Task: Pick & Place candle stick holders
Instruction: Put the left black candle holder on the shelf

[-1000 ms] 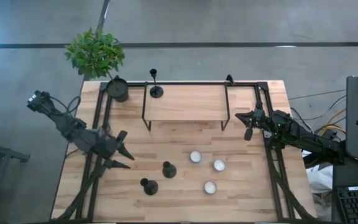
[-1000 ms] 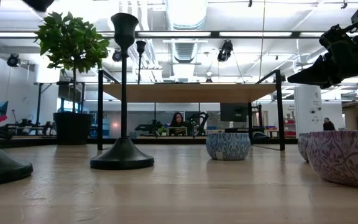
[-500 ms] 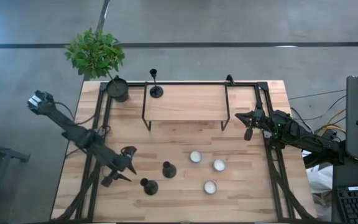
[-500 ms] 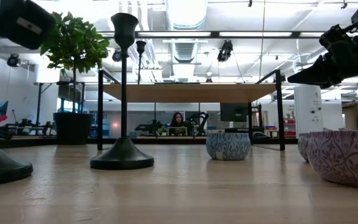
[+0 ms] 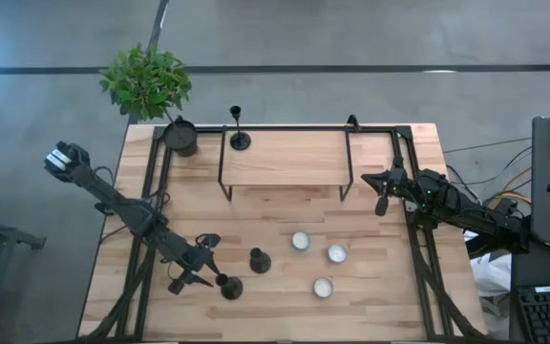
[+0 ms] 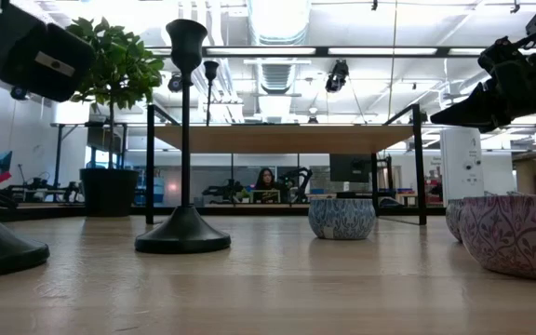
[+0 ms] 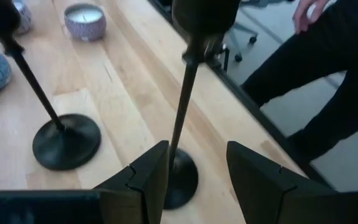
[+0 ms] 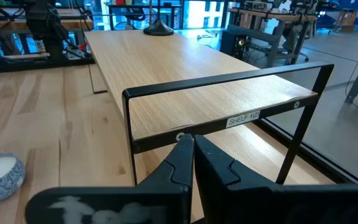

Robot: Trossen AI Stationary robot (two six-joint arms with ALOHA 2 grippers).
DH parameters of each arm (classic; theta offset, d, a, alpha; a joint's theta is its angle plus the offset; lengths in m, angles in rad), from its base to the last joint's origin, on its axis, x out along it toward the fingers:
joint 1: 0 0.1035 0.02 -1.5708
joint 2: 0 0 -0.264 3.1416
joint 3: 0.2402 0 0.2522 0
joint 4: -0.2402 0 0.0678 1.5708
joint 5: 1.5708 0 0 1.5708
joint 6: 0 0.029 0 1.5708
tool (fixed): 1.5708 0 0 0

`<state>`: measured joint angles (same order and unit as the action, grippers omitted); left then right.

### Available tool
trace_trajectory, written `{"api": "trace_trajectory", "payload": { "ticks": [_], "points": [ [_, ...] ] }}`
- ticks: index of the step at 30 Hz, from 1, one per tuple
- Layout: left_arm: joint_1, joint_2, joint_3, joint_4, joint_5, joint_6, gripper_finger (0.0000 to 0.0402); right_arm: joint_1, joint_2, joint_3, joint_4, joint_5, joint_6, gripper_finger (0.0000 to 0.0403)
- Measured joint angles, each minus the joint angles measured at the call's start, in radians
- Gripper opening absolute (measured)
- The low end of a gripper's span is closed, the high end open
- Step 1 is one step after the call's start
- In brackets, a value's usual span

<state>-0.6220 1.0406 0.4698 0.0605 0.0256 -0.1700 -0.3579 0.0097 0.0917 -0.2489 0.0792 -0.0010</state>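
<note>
Two black candlesticks stand on their round bases on the table: one near the front (image 5: 227,285), one a little farther back (image 5: 259,260). A third (image 5: 240,139) stands on the shelf's far left. Three tealight cups (image 5: 300,241) (image 5: 336,253) (image 5: 323,287) sit to their right. My left gripper (image 5: 210,264) is open at the front candlestick. In the left wrist view its fingers (image 7: 197,177) stand on either side of the thin stem (image 7: 183,112), and I see no touch. My right gripper (image 5: 382,203) is shut and empty in the air by the shelf's right end (image 8: 192,149).
A black-framed wooden shelf (image 5: 283,158) spans the table's far side. A potted plant (image 5: 180,137) stands at the far left corner. A person in dark clothes (image 7: 316,74) stands just beyond the table's near edge. Bare wood lies between the shelf and the candlesticks.
My left gripper has moved toward the table's near edge and to the right, coming down to the front candlestick, so that its open fingers now flank the stem. The candlesticks and cups have stayed put.
</note>
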Motion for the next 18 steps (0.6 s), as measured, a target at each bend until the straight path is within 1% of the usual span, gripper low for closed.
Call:
{"api": "trace_trajectory", "payload": {
  "ticks": [3,10,18],
  "points": [
    [0.0,0.034,0.0,0.025,-0.009,0.016,0.0168,0.0,0.0,0.0,0.0,0.0,0.0,0.0008],
    [0.0,0.103,0.0,0.174,-0.017,0.025,0.0168,0.0,0.0,0.0,0.0,0.0,0.0,0.0008],
    [0.007,0.146,0.001,0.232,-0.024,0.041,0.0168,0.0,0.0,0.0,0.0,0.0,0.0,0.0008]
  ]
}}
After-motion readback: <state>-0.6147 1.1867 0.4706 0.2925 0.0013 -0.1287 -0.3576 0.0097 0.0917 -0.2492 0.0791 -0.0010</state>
